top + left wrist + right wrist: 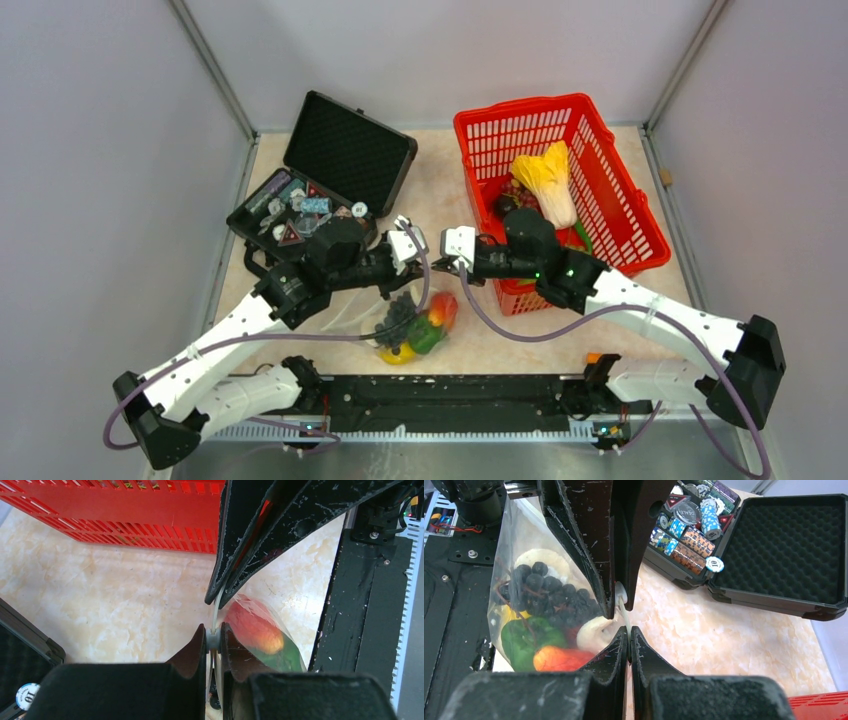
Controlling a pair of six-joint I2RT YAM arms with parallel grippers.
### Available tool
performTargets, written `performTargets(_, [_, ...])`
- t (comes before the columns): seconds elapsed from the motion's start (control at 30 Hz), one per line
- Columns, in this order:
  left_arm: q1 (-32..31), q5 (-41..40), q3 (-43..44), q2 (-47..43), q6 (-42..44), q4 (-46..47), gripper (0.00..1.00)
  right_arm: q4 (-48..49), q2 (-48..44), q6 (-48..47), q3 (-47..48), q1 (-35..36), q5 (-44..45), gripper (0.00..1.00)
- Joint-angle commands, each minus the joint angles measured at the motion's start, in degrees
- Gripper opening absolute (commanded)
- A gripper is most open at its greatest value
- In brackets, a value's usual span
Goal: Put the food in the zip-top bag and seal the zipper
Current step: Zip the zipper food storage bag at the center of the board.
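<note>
While the 2 arms meet nose to nose over the middle of the table (110, 595), each one is clamped on the same strip. The left gripper (213, 639) is clenched on the zipper (215, 614), its fingertips squeezing the whitish seal between them. The right gripper (630, 637) is pressed fully together on that strip too, just beside the left one. Below them the zip-top bag (506, 535) hangs by its mouth edge, and whether its bottom touches the table I cannot tell. Inside it sit dark grapes (546, 592), a green pepper (524, 637), an orange-red fruit (561, 657) and a white mushroom (594, 630), all crowded together. The pale cabbage (550, 180) lies in the red basket (620, 200) at the right. On the left, a black case (350, 150) stands open with chips (696, 527) in its tray.
</note>
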Motion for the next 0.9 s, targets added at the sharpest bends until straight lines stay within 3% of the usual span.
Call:
performTargets(0.0, [0.1, -3.1, 2.1, -2.5, 1.9, -2.7, 0.00, 1.9, -2.7, 0.0, 0.3, -1.1, 1.8, 0.00])
performTargets(0.6, [0.1, -8.0, 1.5, -6.2, 1.6, -8.6, 0.00, 2.9, -3.9, 1.3, -2.0, -2.2, 3.4, 0.00])
performTargets(0.87, [0.1, -4.9, 1.8, -6.0, 0.9, -5.9, 0.00, 4.6, -4.0, 2.0, -2.7, -2.4, 1.8, 0.00])
